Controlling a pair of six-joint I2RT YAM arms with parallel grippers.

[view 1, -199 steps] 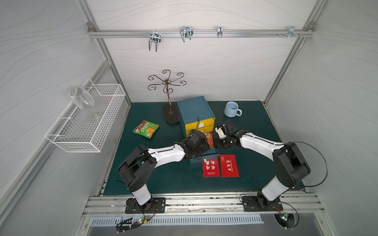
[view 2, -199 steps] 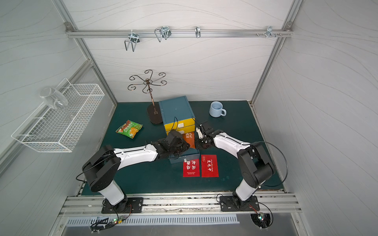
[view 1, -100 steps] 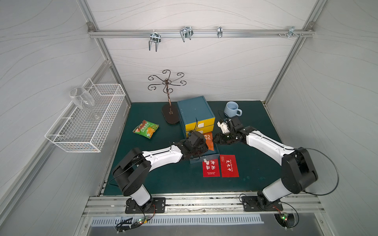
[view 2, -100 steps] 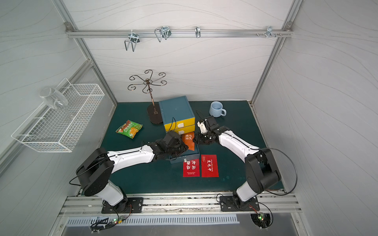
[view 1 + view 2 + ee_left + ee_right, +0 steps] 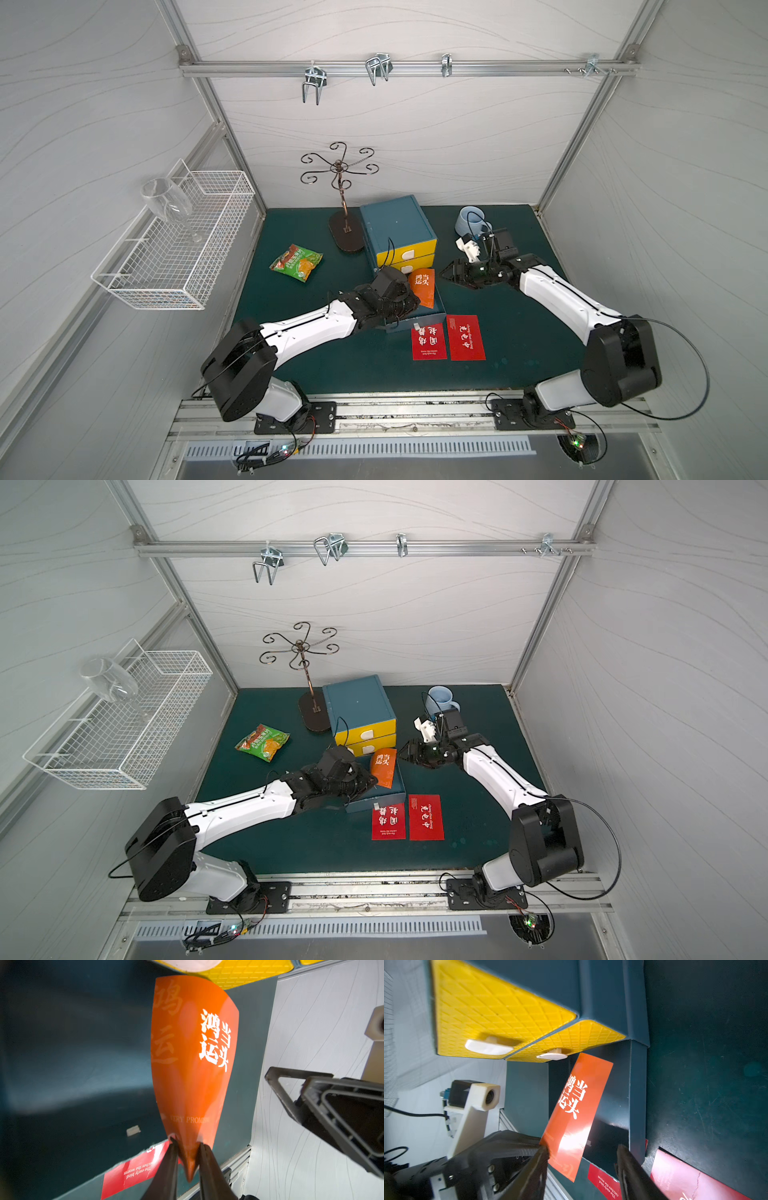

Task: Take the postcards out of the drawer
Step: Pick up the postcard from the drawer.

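My left gripper is shut on the lower end of the orange postcard. The card bends and stands tilted over the open bottom drawer of the blue unit. Two red postcards lie flat on the green mat in front of the drawer. My right gripper is open just right of the drawer, level with the orange postcard and apart from it, with nothing between its fingers.
A green-orange snack packet lies left of the unit. A bronze hook stand rises behind it and a pale blue mug stands at the back right. A wire basket with a glass hangs on the left wall.
My right gripper has opened and its arm has swung outward a little. The left gripper stays shut on the orange postcard over the drawer.
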